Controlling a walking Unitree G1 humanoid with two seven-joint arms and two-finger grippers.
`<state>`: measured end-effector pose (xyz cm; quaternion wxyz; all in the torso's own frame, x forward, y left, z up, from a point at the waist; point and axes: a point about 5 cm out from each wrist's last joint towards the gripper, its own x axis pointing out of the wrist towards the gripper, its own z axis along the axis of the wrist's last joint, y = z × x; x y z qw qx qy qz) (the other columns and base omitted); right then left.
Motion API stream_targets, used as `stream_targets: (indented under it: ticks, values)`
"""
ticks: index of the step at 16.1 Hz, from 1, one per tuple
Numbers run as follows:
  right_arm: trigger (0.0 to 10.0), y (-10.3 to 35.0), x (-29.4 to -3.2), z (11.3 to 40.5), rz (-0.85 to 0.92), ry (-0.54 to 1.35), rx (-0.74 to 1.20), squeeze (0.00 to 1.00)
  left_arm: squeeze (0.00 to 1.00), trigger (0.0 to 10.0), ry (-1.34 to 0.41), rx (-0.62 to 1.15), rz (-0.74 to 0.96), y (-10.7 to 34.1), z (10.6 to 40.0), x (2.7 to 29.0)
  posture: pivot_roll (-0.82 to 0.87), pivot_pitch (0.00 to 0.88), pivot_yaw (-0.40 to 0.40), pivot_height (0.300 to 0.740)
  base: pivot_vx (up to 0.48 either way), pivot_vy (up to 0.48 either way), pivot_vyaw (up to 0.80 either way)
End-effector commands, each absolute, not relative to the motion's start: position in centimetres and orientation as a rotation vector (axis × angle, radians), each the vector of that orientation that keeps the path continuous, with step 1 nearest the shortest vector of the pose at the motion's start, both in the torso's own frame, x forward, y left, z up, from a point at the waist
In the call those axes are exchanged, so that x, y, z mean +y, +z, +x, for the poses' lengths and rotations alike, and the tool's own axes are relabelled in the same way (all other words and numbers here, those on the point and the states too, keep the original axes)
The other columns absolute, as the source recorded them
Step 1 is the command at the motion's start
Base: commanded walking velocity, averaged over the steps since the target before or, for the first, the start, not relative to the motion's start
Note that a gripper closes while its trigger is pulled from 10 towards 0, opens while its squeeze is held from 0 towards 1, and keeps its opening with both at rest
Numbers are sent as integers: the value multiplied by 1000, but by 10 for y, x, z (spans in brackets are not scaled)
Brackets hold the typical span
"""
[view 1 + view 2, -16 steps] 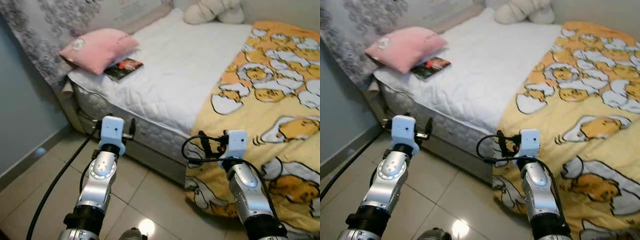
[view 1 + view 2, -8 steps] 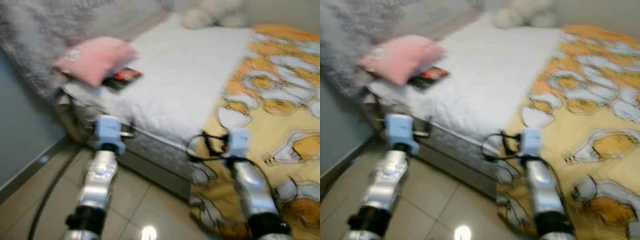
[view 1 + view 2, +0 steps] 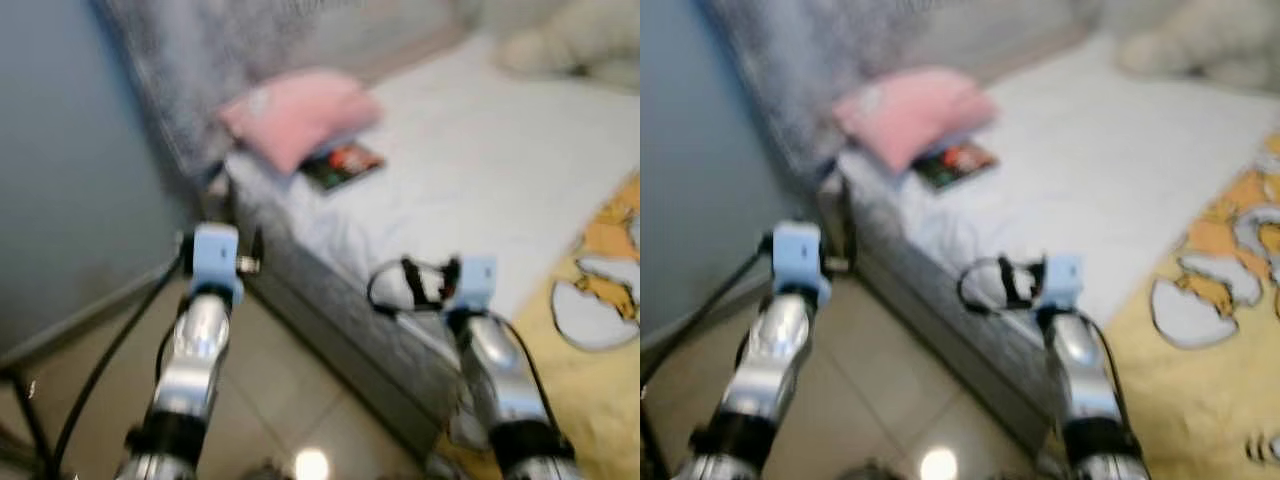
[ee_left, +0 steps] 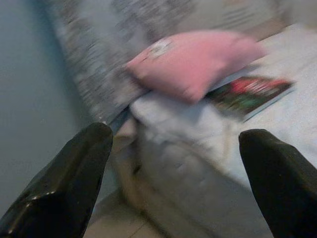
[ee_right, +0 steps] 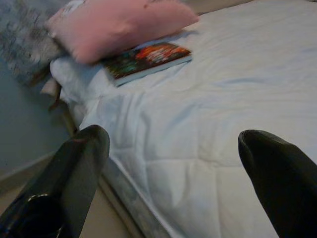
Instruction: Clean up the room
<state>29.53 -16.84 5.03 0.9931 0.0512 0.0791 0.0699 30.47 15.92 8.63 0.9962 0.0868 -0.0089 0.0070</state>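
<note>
A pink pillow point(image 3: 298, 115) lies at the head of the white bed point(image 3: 500, 170), with a red and green book point(image 3: 342, 165) partly under its edge. Both arms reach forward at the bedside. My left gripper point(image 4: 173, 183) is open beside the mattress corner, its fingers point(image 4: 59, 188) framing the pillow point(image 4: 198, 59) and book point(image 4: 247, 91). My right gripper point(image 5: 168, 188) is open over the white sheet, short of the book point(image 5: 146, 59) and pillow point(image 5: 119, 25). The eye views are blurred.
A yellow patterned blanket point(image 3: 610, 300) covers the bed's right side. A cream soft toy point(image 3: 575, 45) rests at the far end. A blue-grey wall point(image 3: 70, 180) stands on the left, a grey patterned headboard point(image 3: 190, 70) behind the pillow. Tiled floor point(image 3: 290, 380) lies below, crossed by a black cable point(image 3: 100, 370).
The whole picture has swung and blurred: the camera turned left, so the pillow and book sit nearer the middle and more wall shows. Both arms have swung with the camera.
</note>
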Motion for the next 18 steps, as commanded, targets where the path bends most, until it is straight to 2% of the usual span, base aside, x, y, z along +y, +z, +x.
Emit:
stream_targets:
  ticks: [1, 6, 7, 8, 9, 11, 13, 16, 18]
  values:
    - [10000, 51, -161, 296, 103, 171, 158, 0, 0, 10000, 34, -11, 196, 86, 305, 161, 86, 0, 2, 740, 0, -458, 669]
    - [10000, 49, -157, 295, 100, 191, 160, 0, 0, 10000, 66, -47, 248, 92, 308, 158, 84, 0, 1, 740, 0, -458, 622]
    - [10000, 49, -159, 295, 105, 186, 163, 0, 0, 10000, 39, -46, 183, 91, 307, 152, 80, 0, 7, 740, 0, -431, 613]
    - [10000, 48, -160, 295, 108, 186, 167, 0, 0, 10000, -10, -56, 168, 93, 307, 142, 76, 0, 14, 740, 0, 0, 613]
    - [10000, 48, -160, 295, 113, 182, 163, 0, 0, 10000, -76, -44, 261, 92, 310, 127, 67, 0, 23, 740, 0, 0, 606]
    - [10000, 48, -161, 295, 120, 177, 160, 0, 0, 10000, -83, -54, 221, 95, 312, 123, 65, 0, 24, 740, 0, 0, 609]
    - [10000, 50, -165, 292, 99, 171, 136, 0, 0, 10000, -90, -26, 115, 92, 312, 127, 44, 0, 34, 740, 0, 0, 581]
    - [10000, 58, -190, 285, 120, 63, 83, 0, 0, 10000, -105, -100, 124, 101, 306, 135, 37, 0, 39, 740, 434, 0, 544]
    - [10000, 51, -193, 279, 120, 64, 116, 0, 0, 10000, -124, -114, 116, 104, 302, 133, 42, 0, 35, 740, 480, 0, 534]
